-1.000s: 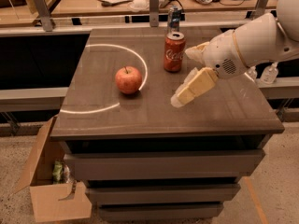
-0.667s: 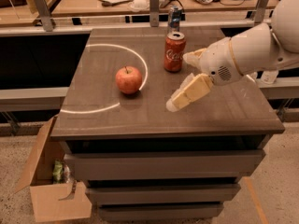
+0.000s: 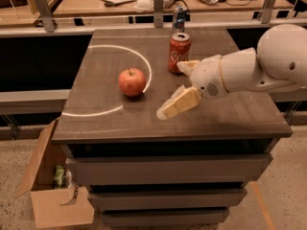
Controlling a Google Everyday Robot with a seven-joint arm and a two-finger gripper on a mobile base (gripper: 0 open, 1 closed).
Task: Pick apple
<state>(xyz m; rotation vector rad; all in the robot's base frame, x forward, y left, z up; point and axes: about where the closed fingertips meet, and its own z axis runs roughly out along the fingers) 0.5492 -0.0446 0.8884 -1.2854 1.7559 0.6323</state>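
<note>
The apple [image 3: 132,82] is round and red-orange with a short dark stem. It sits on the dark wooden table [image 3: 230,114], left of centre, inside a bright ring of light. My gripper [image 3: 171,90] hangs over the table to the right of the apple, a short way off and not touching it. Its cream fingers [image 3: 178,104] are spread apart and hold nothing. The white arm reaches in from the right edge of the view.
A red Coca-Cola can [image 3: 179,52] stands behind the gripper, with a darker can [image 3: 179,19] further back at the table's far edge. An open cardboard box [image 3: 53,186] sits on the floor at the left. Drawers lie under the tabletop.
The gripper and arm have moved left across the table, closer to the apple. The apple and cans have not moved.
</note>
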